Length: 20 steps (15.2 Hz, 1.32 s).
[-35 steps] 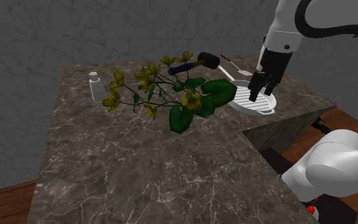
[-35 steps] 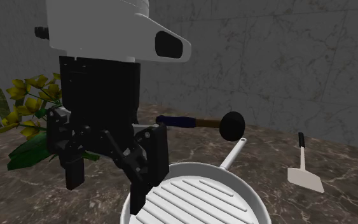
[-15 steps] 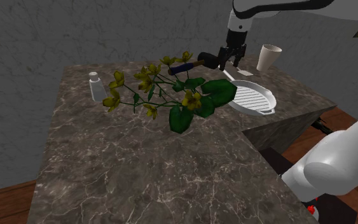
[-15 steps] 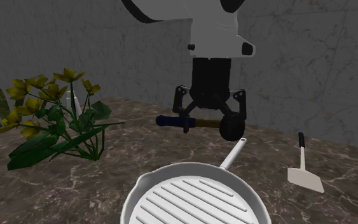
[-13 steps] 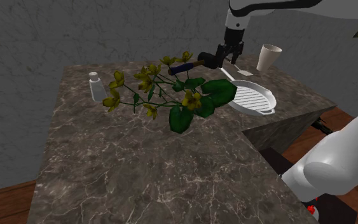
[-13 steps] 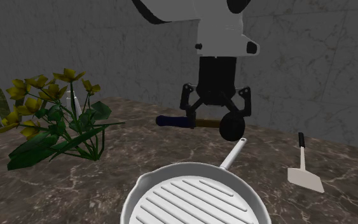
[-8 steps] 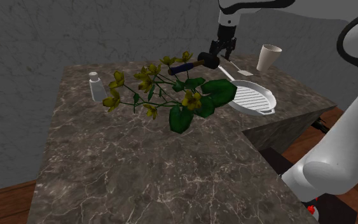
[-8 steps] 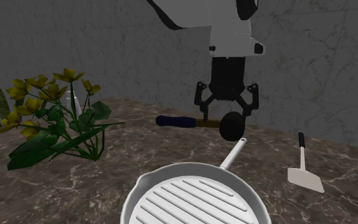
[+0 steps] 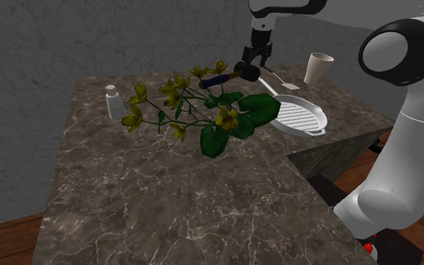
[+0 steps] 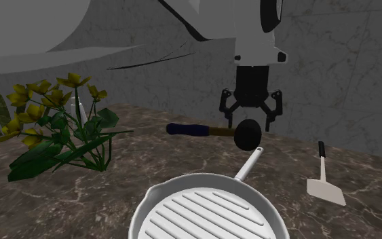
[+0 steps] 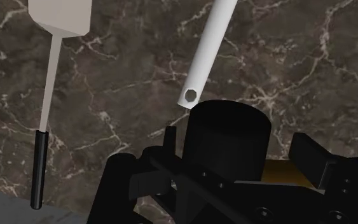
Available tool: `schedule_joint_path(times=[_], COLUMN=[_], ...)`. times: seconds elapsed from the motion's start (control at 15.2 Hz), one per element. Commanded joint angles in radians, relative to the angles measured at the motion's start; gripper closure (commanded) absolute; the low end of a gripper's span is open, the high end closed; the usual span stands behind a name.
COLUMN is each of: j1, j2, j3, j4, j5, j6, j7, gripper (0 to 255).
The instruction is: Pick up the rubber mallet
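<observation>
The rubber mallet [image 10: 248, 134] lies on the dark marble counter, with a black head, a short wooden neck and a dark blue grip [image 10: 188, 129]. In the shoulder view the mallet [image 9: 236, 74] sits near the counter's back edge, behind the plant. My gripper [image 10: 250, 114] hangs open just above the head, one finger on each side. In the wrist view the black head [image 11: 228, 143] stands between the fingers of the gripper [image 11: 209, 154], which do not touch it. An amber piece of neck [image 11: 279, 169] runs toward one finger.
A white ridged pan [image 10: 208, 212] lies close by, its handle tip [image 11: 189, 96] nearly at the mallet head. Beyond it lies a white spatula [image 10: 326, 183]. A yellow-flowered plant [image 9: 202, 109], a shaker [image 9: 113, 102] and a cup [image 9: 319, 68] stand on the counter. The grey wall is right behind.
The gripper has drifted toward the back wall, to the second exterior view's right, from over the pan to over the mallet head. It stays open. The mallet has not moved.
</observation>
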Motion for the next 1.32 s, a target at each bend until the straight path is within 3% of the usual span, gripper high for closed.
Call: schedule_joint_path(times=[0.0,0.26,0.33,0.92,1.25], j1=[0.0,0.001,0.0,0.001,0.0], j2=[0.002,0.001,0.004,0.001,0.004], j3=[0.0,0.001,0.0,0.001,0.0], j4=[-0.025,-0.06,-0.057,-0.06,0.011], j5=[0.0,0.0,0.0,0.0,0.0], j6=[0.027,0.062,0.062,0.062,-0.007], j7=[0.001,0.002,0.001,0.002,0.0], gripper=[0,0,255,255,255])
